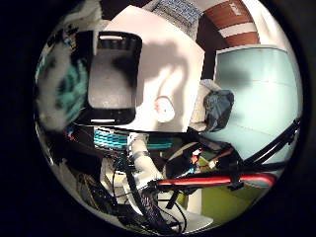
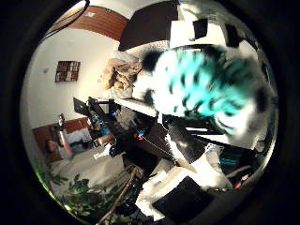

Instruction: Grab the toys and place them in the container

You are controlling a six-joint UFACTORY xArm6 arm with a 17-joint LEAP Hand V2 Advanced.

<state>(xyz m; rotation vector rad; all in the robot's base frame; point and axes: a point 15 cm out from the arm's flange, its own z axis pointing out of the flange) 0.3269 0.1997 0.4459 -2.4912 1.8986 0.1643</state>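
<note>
A fluffy plush toy, teal and white with black spots, fills much of the thumb side view and sits close against my palm. White and black fingers of my right hand curl over it, holding it up off the table. In the little finger side view the same toy hangs beside the rim of the black container. The container has a grey floor and stands on the white table. A small white round toy with red marks lies on the table next to the container.
A dark grey crumpled thing lies at the table's edge, with a pale teal floor surface beyond it. The arm's white base stands below the table edge. Green plants and room furniture lie further off.
</note>
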